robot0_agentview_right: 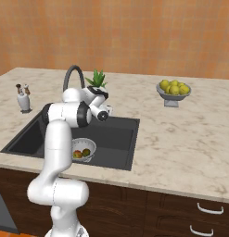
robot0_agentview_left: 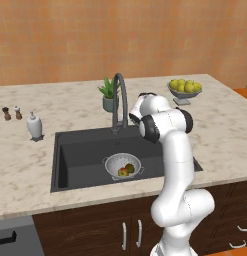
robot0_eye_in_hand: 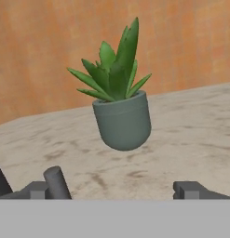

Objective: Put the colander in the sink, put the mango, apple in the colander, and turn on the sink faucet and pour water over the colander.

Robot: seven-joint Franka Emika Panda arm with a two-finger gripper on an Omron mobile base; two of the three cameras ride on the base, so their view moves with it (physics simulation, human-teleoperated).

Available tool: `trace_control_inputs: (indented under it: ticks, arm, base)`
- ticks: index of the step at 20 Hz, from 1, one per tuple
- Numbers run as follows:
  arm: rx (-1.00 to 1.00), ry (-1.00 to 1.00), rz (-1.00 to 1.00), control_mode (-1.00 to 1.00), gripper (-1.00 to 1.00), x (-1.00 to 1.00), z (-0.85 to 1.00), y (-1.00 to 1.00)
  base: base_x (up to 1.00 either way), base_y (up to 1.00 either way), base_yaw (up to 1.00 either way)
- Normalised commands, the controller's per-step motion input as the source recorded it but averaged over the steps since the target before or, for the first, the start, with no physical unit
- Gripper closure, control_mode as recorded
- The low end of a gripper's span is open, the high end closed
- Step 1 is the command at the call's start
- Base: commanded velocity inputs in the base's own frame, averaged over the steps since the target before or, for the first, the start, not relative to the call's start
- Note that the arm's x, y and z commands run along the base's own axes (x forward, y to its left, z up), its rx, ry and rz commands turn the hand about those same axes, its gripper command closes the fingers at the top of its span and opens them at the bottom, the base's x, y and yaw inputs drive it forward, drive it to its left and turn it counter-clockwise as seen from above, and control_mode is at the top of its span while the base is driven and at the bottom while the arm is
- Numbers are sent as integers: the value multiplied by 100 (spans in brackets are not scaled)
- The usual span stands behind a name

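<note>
Nearest you, the small round white-silver perforated colander [robot0_agentview_left: 123, 165] sits on the floor of the large dark grey rectangular sink [robot0_agentview_left: 80, 155], toward its front edge; inside it lie 2 fruits, the small dark green oval mango [robot0_agentview_left: 129, 167] and the small round yellow-green apple [robot0_agentview_left: 123, 172] with its reddish tinge, touching each other; so the loading looks done and the tap is what remains.

Your two-finger gripper [robot0_eye_in_hand: 121, 189] hangs above the back of the basin with its jaws spread wide and nothing between them; in the hand view a dark rod, likely part of the tap, stands just at the left fingertip [robot0_eye_in_hand: 38, 189].

The tall dark grey gooseneck sink faucet [robot0_agentview_left: 119, 100] rises at 12 o'clock from the colander; no water runs yet; I cannot make out its handle, so find it before you push; work slowly, nudge rather than grab, and aim to bring the spout over the colander.

Behind, at 1 o'clock in the hand view, stands a grey-green potted spiky plant [robot0_eye_in_hand: 118, 111]; keep the wrist clear of it.
</note>
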Motion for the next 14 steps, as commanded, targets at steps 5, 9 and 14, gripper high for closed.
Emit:
trace_control_inputs:
  ticks: [5, 9, 14]
  arm:
    - [0, 0, 0, -100, -100, 0, 0, 0]
    - [0, 0, 0, -100, -100, 0, 0, -21]
    - [0, 0, 0, -100, -100, 0, 0, -41]
  base:
    - [0, 0, 0]
    - [0, 0, 0]
    - [0, 0, 0]
